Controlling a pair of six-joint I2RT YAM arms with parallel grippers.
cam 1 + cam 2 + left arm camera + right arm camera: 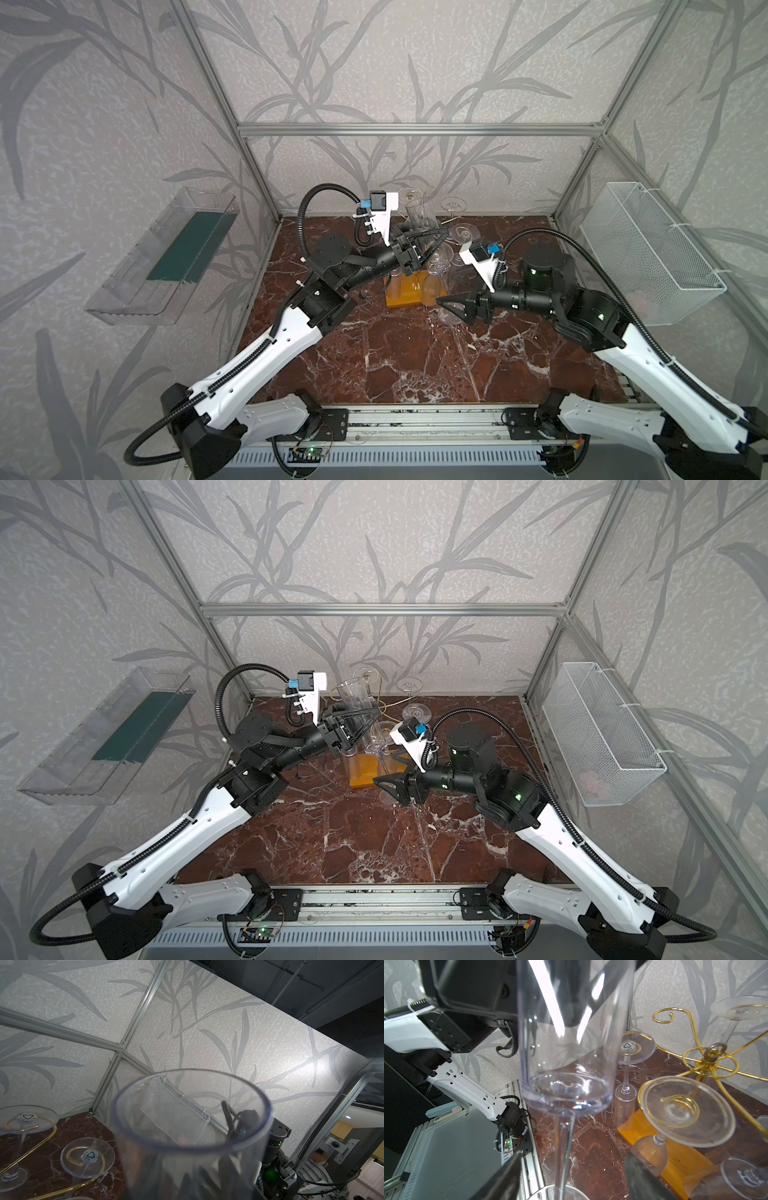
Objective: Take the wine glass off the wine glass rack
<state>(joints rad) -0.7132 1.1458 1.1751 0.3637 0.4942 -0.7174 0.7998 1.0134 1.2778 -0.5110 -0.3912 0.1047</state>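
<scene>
A tall clear wine glass (419,214) (353,696) stands upright, off the arms of the wine glass rack. My left gripper (440,237) (374,715) is shut on its bowl; its rim (268,1109) fills the left wrist view. My right gripper (446,309) (571,1178) is open low down, one finger on each side of the stem (562,1147), touching neither side. The wine glass rack is gold wire (712,1057) on an orange wooden base (405,297) (675,1157). Other glasses hang upside down on it, such as one foot (687,1111).
The marble table (415,357) stretches toward the front. A white mesh basket (648,253) hangs on the right wall and a clear plastic bin (162,257) on the left wall. Hanging glass feet (87,1157) sit close beside the held glass.
</scene>
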